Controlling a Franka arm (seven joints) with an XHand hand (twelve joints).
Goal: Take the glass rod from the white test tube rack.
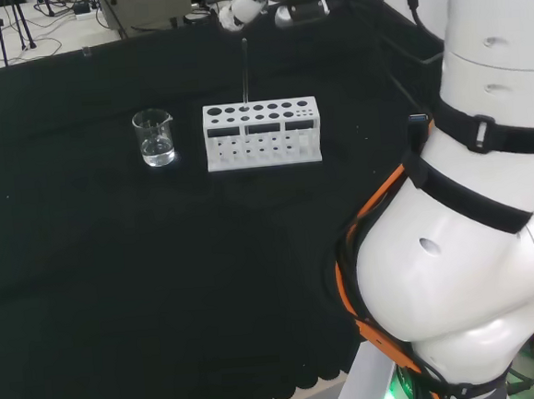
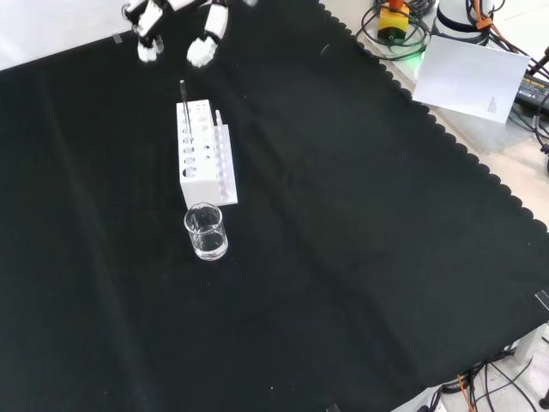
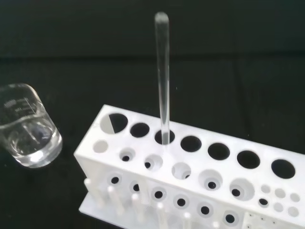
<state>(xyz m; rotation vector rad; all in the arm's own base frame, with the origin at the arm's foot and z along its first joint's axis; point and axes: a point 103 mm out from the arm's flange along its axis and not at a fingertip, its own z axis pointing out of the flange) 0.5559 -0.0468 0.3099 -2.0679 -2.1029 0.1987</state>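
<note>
Glass rod (image 3: 162, 78) upright in one hole of rear row of white test tube rack (image 1: 262, 133), untouched. Hand (image 2: 176, 26) above and apart from rod tip in front view, fingers (image 2: 203, 50) spread, holding nothing. Beaker (image 2: 207, 232) with some clear liquid beyond rack's end away from hand, on black cloth (image 2: 360, 240).

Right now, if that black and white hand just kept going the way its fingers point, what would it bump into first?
Most likely the top of the clear glass rod standing upright in the white test tube rack. The hand hovers just beyond it, fingers pointing down toward it, apart from it; depth is hard to judge.
</note>
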